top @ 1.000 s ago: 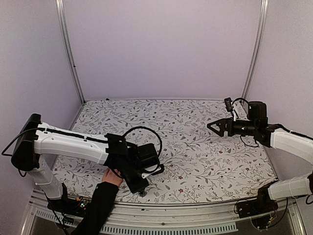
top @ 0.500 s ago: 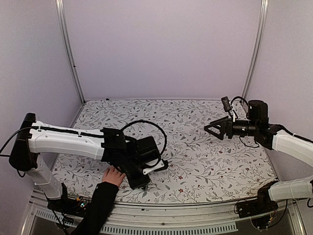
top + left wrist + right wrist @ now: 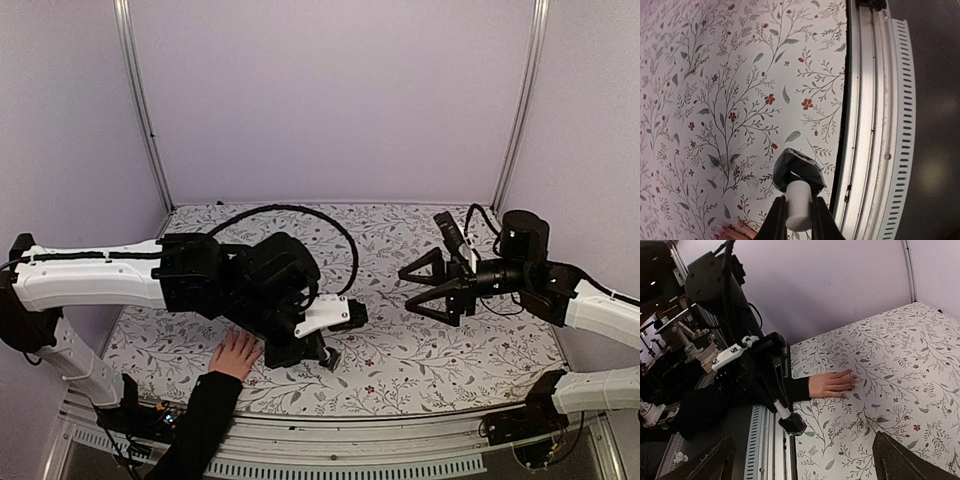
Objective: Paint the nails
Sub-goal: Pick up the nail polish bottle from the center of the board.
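From here the biggest thing I see is the table (image 3: pixel 420 375), covered in a floral cloth and filling the lower middle of the top view. My left arm (image 3: pixel 90 275) comes in from the left edge and bends down toward the bottom centre. My right arm (image 3: pixel 600 305) enters from the right edge and stops at mid-height, well apart from the left one. A person's hand (image 3: pixel 236 354) lies flat on the cloth at the lower left of centre, with its black sleeve (image 3: pixel 200 420) running off the bottom edge. In the right wrist view the hand (image 3: pixel 831 385) sits mid-frame with its fingers pointing right. The left gripper (image 3: pixel 325 355) hangs just right of the hand. Its fingers are pressed onto the white cap (image 3: pixel 800 202) of a small dark bottle (image 3: pixel 797 171), which sticks out past the fingertips. It is above the cloth beside the metal rail (image 3: pixel 865 125), and I cannot tell whether it touches the cloth. The right gripper (image 3: pixel 405 289) is spread wide with nothing between its fingers, pointing left across the table. The nails (image 3: pixel 854 381) are at the fingertips near the middle of the right wrist view. They are too small for me to tell any polish on them.
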`<act>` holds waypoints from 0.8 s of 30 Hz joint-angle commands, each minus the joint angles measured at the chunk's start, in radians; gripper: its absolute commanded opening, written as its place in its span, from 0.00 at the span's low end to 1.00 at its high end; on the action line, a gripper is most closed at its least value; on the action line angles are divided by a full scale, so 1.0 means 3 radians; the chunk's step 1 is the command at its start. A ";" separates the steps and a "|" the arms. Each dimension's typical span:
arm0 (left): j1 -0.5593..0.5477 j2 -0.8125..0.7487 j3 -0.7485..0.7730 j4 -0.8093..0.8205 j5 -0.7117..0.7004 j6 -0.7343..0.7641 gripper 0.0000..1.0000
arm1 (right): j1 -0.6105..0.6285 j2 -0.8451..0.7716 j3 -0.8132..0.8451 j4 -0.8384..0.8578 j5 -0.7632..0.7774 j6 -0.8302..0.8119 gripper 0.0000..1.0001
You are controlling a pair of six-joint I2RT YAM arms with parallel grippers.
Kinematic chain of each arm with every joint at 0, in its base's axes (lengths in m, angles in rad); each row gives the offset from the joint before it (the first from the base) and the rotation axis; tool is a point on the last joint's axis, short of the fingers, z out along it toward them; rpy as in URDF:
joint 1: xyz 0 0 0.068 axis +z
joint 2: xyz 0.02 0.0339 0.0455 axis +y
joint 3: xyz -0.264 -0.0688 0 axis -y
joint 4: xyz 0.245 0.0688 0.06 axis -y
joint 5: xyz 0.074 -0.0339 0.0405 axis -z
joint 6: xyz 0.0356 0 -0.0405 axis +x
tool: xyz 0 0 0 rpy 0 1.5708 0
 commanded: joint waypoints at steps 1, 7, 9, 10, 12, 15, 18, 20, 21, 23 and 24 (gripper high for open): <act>-0.0152 -0.0351 0.0059 0.0296 0.0477 0.0553 0.00 | 0.0300 0.0031 -0.0069 0.0032 -0.0128 -0.0183 0.99; -0.0377 -0.0564 0.0107 0.0485 0.0578 0.0949 0.00 | 0.0774 0.0220 0.0029 -0.0114 -0.0099 -0.0422 0.98; -0.0466 -0.0547 0.0173 0.0476 0.0546 0.1023 0.00 | 0.0884 0.0287 0.0094 -0.0156 -0.0142 -0.0522 0.96; -0.0505 -0.0536 0.0207 0.0473 0.0540 0.1054 0.00 | 0.0932 0.0338 0.0131 -0.0170 -0.0178 -0.0555 0.95; -0.0572 -0.0504 0.0278 0.0452 0.0496 0.1102 0.00 | 0.1038 0.0405 0.0213 -0.0190 -0.0241 -0.0600 0.92; -0.0637 -0.0447 0.0374 0.0389 0.0417 0.1180 0.00 | 0.1204 0.0522 0.0357 -0.0320 -0.0264 -0.0672 0.87; -0.0653 -0.0444 0.0367 0.0377 0.0386 0.1239 0.00 | 0.1378 0.0641 0.0490 -0.0509 -0.0278 -0.0758 0.79; -0.0667 -0.0445 0.0340 0.0385 0.0348 0.1270 0.00 | 0.1477 0.0700 0.0557 -0.0606 -0.0275 -0.0815 0.74; -0.0679 -0.0438 0.0334 0.0380 0.0310 0.1292 0.00 | 0.1523 0.0721 0.0577 -0.0642 -0.0275 -0.0837 0.72; -0.0702 -0.0428 0.0315 0.0382 0.0245 0.1342 0.00 | 0.1599 0.0758 0.0622 -0.0702 -0.0292 -0.0871 0.68; -0.0711 -0.0424 0.0304 0.0386 0.0214 0.1363 0.00 | 0.1635 0.0783 0.0641 -0.0726 -0.0313 -0.0877 0.66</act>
